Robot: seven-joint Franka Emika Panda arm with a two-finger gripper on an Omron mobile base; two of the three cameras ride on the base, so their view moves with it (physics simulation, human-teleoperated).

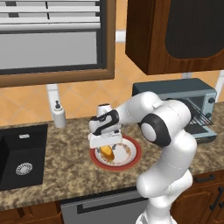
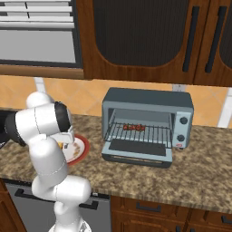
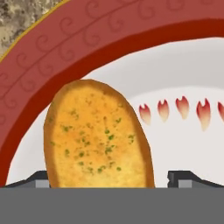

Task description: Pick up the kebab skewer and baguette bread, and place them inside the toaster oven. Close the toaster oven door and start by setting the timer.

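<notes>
Gripper [image 1: 106, 146] wide open, holding nothing, low over bread [image 3: 98, 135] on plate [image 1: 133, 159] — skewer [image 2: 134, 127] already on oven [image 2: 147, 124] rack. Rounded loaf, off-centre between tips — could squirt sideways on closing.

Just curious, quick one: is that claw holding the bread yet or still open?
Claw: open, one fingertip on each side of the baguette bread on the plate, not gripping it.
</notes>
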